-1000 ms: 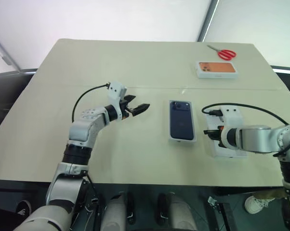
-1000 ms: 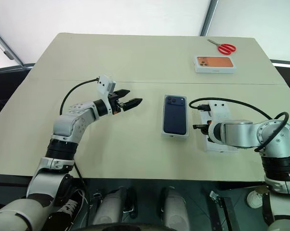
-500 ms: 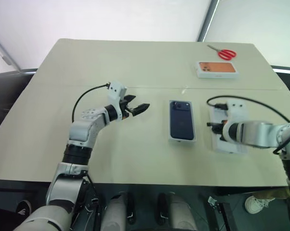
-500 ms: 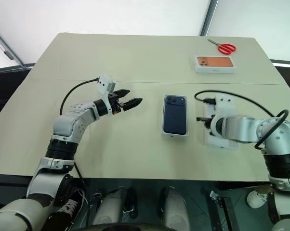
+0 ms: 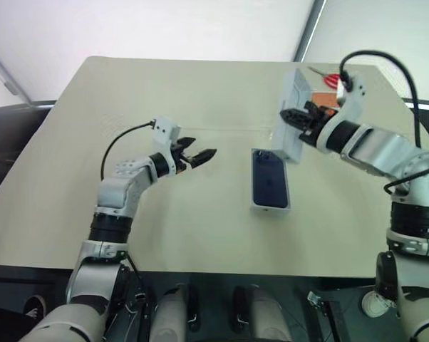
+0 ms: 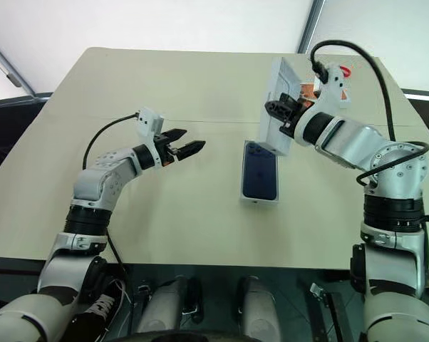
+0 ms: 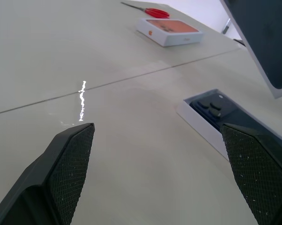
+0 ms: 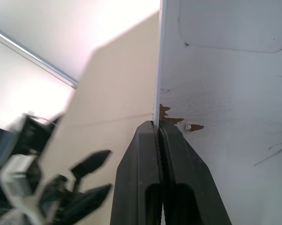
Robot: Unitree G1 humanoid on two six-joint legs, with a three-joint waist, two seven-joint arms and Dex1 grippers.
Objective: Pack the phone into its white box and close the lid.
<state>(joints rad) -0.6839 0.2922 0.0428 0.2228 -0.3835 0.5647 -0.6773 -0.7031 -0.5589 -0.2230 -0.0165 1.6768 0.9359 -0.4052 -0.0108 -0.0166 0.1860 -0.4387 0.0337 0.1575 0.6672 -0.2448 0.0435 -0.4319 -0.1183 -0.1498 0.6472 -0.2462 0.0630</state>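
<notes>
On the beige tabletop (image 5: 200,235) the phone (image 5: 269,178) lies in the white box (image 5: 270,207), long axis running away from the robot, while the right gripper (image 6: 275,114), jaws clamped on the lid's (image 6: 280,107) wall, holds it tilted just above the far end; left gripper (image 5: 207,154) jaws apart, beside.

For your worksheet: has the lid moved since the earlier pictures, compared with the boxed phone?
Yes. The lid, pinched by the right gripper, has risen off the table and swung left, now hanging tilted above the phone in the white box.
</notes>
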